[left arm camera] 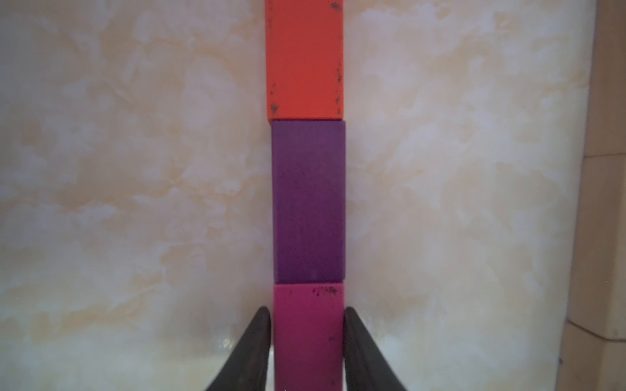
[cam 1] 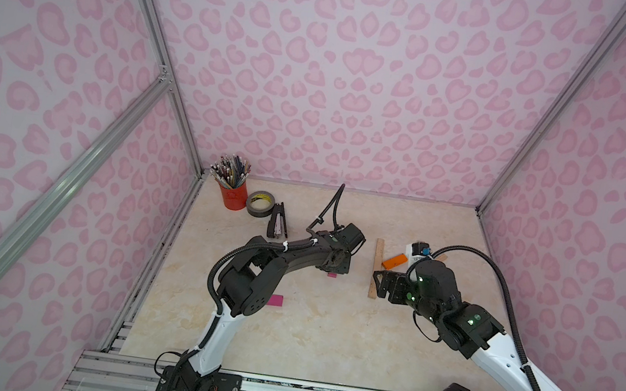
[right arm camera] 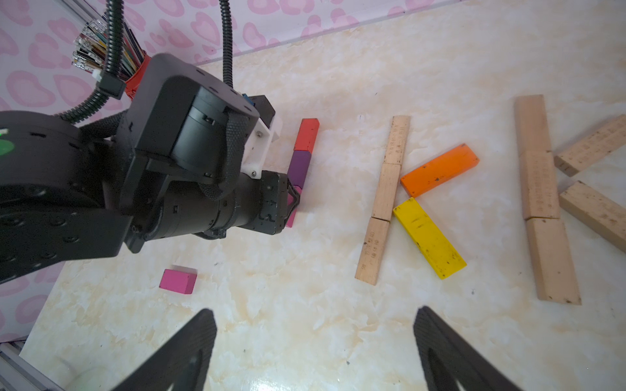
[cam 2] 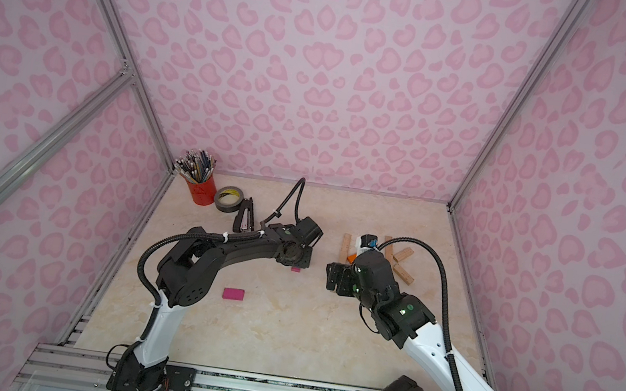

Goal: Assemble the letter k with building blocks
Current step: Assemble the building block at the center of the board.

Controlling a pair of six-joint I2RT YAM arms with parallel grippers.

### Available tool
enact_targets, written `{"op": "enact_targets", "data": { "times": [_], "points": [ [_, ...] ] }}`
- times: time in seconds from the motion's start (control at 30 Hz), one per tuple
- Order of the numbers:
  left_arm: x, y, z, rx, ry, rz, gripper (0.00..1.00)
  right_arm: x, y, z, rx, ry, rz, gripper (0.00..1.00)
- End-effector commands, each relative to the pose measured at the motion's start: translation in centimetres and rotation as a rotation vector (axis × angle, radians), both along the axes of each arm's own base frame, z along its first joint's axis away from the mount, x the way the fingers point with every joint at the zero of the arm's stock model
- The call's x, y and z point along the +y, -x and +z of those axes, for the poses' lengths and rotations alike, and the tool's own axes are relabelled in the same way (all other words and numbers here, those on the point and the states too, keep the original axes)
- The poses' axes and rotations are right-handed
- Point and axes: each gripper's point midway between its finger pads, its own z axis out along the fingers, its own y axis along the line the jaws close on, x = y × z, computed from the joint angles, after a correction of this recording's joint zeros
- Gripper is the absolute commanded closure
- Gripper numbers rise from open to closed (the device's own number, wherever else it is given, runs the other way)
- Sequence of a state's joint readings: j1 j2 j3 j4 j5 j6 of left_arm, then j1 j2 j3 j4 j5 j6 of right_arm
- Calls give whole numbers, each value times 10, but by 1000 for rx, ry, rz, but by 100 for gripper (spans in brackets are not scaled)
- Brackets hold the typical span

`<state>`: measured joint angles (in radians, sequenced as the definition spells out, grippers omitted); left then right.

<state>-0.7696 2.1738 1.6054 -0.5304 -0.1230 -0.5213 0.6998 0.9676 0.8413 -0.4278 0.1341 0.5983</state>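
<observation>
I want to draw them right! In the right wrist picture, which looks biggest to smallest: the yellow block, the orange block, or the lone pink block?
1. The yellow block and orange block: about alike; yellow sits nearer the camera, so I won't rank them.
2. The lone pink block: smallest.

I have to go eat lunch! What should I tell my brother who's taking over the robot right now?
Left end effector: astride the magenta block; gripping or not, cannot tell. Right end effector: open, empty.
Done: two Ks, one wooden stem with orange block and yellow block, one all-wood K. Third stem laid: red block, purple block, magenta block, end to end.
Left: its two slanted arms; one loose pink block lies apart, probably next.
</observation>
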Motion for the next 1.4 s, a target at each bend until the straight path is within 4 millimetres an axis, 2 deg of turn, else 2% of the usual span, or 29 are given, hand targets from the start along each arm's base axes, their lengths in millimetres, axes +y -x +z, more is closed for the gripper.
{"op": "enact_targets", "data": {
  "times": [0.0,0.7,1.27,1.37],
  "points": [
    [3,-3,5,-19,-20,4,60,0,-1,-1,2,-5,-3,8],
    [-2,-5,4,-14,-7,-8,64,0,-1,-2,6,-12,-10,8],
    [-3,-6,4,-15,-9,-7,62,-1,-1,-2,7,-14,-13,8],
    [-3,-6,6,-17,-5,-5,59,-1,-1,-2,7,-15,-13,8]
  ]
}}
